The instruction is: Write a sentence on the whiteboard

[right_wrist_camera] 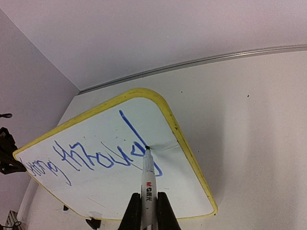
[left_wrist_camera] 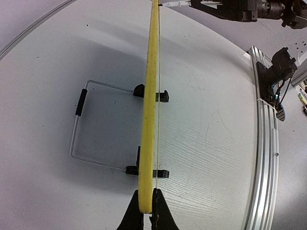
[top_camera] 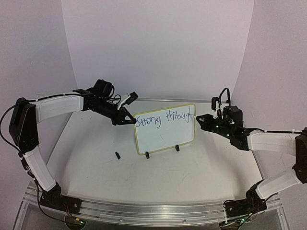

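The whiteboard (top_camera: 165, 129), white with a yellow frame and two black clip feet, stands upright mid-table with blue writing "Strong through" on it. My left gripper (top_camera: 128, 119) is shut on its left edge; in the left wrist view (left_wrist_camera: 147, 211) the fingers pinch the yellow frame (left_wrist_camera: 149, 110) edge-on. My right gripper (top_camera: 200, 120) is shut on a white marker (right_wrist_camera: 148, 187). The marker's tip touches the board face (right_wrist_camera: 96, 191) at the last blue letter, near the board's right edge.
A small black marker cap (top_camera: 117, 155) lies on the table left of the board's feet. A wire stand with a black sleeve (left_wrist_camera: 80, 102) lies behind the board. A metal rail (top_camera: 153, 211) runs along the near table edge. White walls enclose the back and sides.
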`<state>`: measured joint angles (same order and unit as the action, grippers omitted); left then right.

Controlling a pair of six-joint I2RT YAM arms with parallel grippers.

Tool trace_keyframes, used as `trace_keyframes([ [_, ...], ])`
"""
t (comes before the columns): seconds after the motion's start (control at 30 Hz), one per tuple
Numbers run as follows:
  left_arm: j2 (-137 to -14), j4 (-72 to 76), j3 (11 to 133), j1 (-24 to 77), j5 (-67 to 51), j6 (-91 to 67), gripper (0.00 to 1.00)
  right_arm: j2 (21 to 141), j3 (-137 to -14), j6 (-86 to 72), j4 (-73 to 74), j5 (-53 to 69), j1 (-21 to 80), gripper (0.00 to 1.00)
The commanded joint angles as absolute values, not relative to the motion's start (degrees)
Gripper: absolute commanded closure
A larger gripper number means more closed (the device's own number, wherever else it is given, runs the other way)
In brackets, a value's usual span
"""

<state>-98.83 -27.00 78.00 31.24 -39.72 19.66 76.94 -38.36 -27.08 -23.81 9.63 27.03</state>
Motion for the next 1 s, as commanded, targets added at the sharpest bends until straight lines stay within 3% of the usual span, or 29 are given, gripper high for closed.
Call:
trace_keyframes([
  [0.0, -100.4, -31.3, 78.1, 32.0, -35.0, 22.5, 1.0, 77.5, -38.0, -27.8, -24.9, 8.1, 26.8, 1.0],
  [0.97, -100.1, -31.3, 78.1, 32.0, -34.9, 22.6, 1.0, 75.5, -37.9, -29.0, -28.3, 3.3, 26.8, 1.0],
])
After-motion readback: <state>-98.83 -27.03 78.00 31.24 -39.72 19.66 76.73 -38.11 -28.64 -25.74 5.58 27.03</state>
